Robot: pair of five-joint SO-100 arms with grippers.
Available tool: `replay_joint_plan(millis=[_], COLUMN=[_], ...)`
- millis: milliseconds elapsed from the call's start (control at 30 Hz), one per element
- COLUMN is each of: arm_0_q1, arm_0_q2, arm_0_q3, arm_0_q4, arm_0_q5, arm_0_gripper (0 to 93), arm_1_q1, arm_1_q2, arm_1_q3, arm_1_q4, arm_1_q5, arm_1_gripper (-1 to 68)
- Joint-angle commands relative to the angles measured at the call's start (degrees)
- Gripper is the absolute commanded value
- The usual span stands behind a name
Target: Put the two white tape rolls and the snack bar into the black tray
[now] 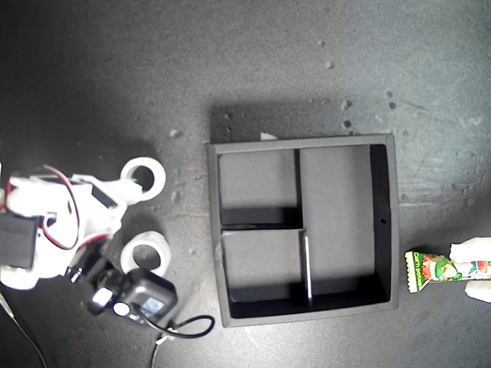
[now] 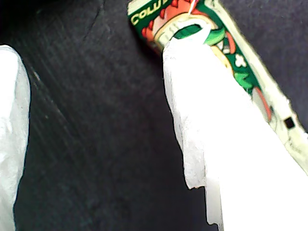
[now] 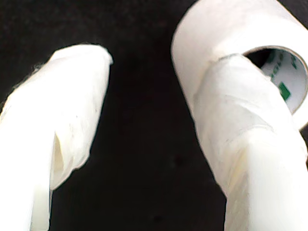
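The black tray (image 1: pixel 386 230) sits in the middle of the exterior view with nothing in its compartments. Two white tape rolls lie at that view's left, one (image 1: pixel 143 178) farther back and one (image 1: pixel 144 251) nearer. My second gripper (image 1: pixel 123 205) is open, with one finger tip at the farther roll (image 3: pixel 216 29) and the other finger (image 3: pixel 72 110) over bare table. The snack bar (image 1: pixel 433 268) lies at the exterior view's right, print side up. My first gripper (image 1: pixel 474 271) is open around its end, with one finger (image 2: pixel 216 134) lying across the snack bar (image 2: pixel 231 53).
A black camera module (image 1: pixel 144 295) with a looped cable (image 1: pixel 188 328) sits just in front of the nearer roll in the exterior view. Red wires (image 1: pixel 69 207) run over the arm at that view's left. The dark table (image 1: pixel 307 61) has small specks.
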Motion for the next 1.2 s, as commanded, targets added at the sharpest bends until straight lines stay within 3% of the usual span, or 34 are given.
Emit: replay_joint_plan(millis=[0, 633, 1067, 1167], arm_0_q1=[-0.9, -3.9, -5.2, -5.7], arm_0_q2=[-0.5, 4.2, -8.4, -12.6], arm_0_q3=[0.1, 0.4, -2.5, -5.1], arm_0_q4=[-2.5, -1.5, -3.3, -3.3], arm_0_q5=[1.4, 3.5, 3.4, 4.0], arm_0_gripper=[14.3, 13.9, 15.1, 11.8], arm_1_q1=[-0.7, -2.9, -3.3, -3.6], arm_1_q2=[-0.1, -0.1, -0.1, -0.1], arm_1_q3=[0.1, 2.3, 2.2, 2.5], arm_1_q4=[-1.1, -2.8, -2.8, -2.7], arm_1_q5=[1.0, 1.9, 2.2, 3.8], arm_1_gripper=[17.5, 16.6, 16.6, 16.6])
